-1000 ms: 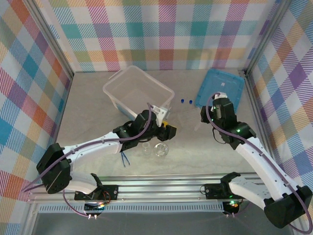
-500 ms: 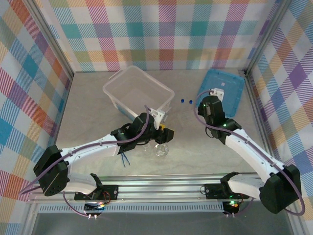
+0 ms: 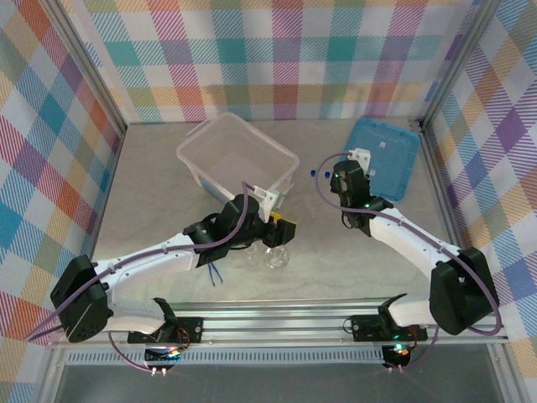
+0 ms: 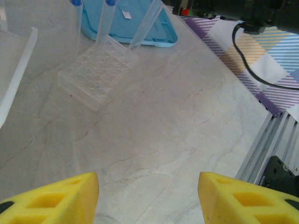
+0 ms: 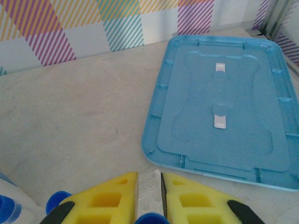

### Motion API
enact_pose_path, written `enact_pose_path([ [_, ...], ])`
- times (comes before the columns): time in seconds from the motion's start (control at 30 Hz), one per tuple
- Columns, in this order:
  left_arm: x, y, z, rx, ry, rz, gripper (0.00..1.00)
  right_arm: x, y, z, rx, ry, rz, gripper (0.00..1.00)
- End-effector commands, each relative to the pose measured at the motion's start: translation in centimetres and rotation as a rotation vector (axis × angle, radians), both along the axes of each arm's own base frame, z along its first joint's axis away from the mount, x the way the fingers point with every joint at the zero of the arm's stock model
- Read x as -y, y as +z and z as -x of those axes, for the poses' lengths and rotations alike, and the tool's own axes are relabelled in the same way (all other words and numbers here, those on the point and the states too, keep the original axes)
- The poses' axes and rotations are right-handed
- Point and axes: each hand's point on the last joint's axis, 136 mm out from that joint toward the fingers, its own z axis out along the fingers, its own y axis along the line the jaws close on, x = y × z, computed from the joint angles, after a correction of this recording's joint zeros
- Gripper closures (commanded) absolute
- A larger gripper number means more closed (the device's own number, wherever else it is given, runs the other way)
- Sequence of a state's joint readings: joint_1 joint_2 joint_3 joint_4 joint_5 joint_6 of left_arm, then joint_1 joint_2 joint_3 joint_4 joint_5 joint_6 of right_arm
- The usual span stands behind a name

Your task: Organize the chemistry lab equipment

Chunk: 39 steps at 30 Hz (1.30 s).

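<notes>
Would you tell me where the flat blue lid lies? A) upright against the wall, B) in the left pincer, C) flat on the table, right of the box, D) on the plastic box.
C: the blue lid lies flat on the table, apart from the plastic box to its left.

Blue-capped tubes (image 4: 103,23) clipped at the top edge; clear rack (image 5: 150,183) mostly buried between the right tool's (image 5: 149,186) pads.
</notes>
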<state>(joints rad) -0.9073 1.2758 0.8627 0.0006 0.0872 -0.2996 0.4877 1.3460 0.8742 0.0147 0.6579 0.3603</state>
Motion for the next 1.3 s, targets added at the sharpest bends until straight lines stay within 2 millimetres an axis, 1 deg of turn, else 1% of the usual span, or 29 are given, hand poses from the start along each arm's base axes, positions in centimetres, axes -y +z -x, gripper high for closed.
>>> enact_pose_path([
  [0.0, -0.7, 0.0, 0.3, -0.008, 0.009, 0.008, 0.42, -0.3, 2.0, -1.1, 0.072, -0.013, 0.003, 0.86],
  [0.27, -0.8, 0.0, 0.4, -0.006, 0.008, 0.007, 0.42, -0.4, 1.7, -1.8, 0.068, -0.016, 0.029, 0.85],
  [0.73, -1.3, -0.2, 0.6, -0.005, 0.018, 0.002, 0.42, -0.3, 0.1, -2.8, 0.042, -0.028, 0.039, 0.85],
  [1.27, -1.5, -0.4, 0.7, -0.005, 0.023, 0.001, 0.42, -0.2, -1.5, -3.3, 0.009, -0.032, 0.052, 0.85],
])
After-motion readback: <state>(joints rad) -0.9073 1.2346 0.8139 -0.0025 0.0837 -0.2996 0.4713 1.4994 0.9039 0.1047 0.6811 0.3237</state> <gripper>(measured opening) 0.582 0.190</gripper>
